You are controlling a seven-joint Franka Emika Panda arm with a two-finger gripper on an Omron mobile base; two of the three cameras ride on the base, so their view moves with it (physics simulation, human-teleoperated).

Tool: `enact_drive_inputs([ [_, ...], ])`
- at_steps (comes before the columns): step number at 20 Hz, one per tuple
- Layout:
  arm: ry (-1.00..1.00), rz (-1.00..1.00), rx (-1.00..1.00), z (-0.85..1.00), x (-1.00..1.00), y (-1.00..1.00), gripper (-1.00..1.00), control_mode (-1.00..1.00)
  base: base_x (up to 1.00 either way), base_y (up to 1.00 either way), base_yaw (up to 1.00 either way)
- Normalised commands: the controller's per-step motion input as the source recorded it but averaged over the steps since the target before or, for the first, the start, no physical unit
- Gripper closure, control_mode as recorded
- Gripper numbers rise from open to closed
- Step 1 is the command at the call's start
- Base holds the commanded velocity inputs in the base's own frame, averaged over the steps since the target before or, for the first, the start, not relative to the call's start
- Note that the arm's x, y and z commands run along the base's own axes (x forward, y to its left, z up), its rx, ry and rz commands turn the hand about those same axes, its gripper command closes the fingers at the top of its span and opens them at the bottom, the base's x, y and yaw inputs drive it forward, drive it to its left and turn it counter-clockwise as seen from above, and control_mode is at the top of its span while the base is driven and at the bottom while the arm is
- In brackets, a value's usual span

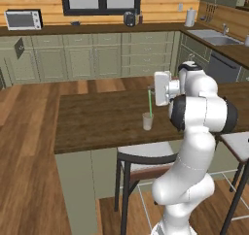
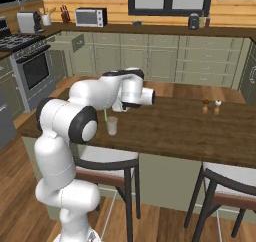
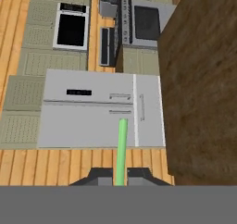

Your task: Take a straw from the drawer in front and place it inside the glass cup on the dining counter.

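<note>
Honestly can't read any text anywhere here. The microwave [image 2: 90,17] has a dark control panel and the fridge [image 3: 102,108] a small black display strip, but both are too blurry for letters or numbers.

arm bent forward, hand [image 3: 120,174] clamped tight

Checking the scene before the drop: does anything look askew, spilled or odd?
Nothing is spilled or tipped. The glass cup stands upright on the dining counter; the straw, pinched in the shut hand, hangs about upright at it. One base-cabinet drawer stands open.
</note>
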Motion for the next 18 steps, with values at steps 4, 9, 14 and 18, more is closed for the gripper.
enact_drive_inputs([
  [4,-0.06,0.0,0.0,-0.09,0.13,-0.03,1.0,-1.0,0.0,0.0,0.0],
  [9,-0.06,0.0,0.0,-0.13,0.2,-0.03,1.0,-1.0,0.0,0.0,0.0],
  [14,-0.04,0.0,0.0,-0.16,0.11,-0.06,1.0,-1.0,0.0,0.0,0.0],
  [18,-0.02,0.0,0.0,-0.2,0.13,-0.1,1.0,-1.0,0.0,0.0,0.0],
])
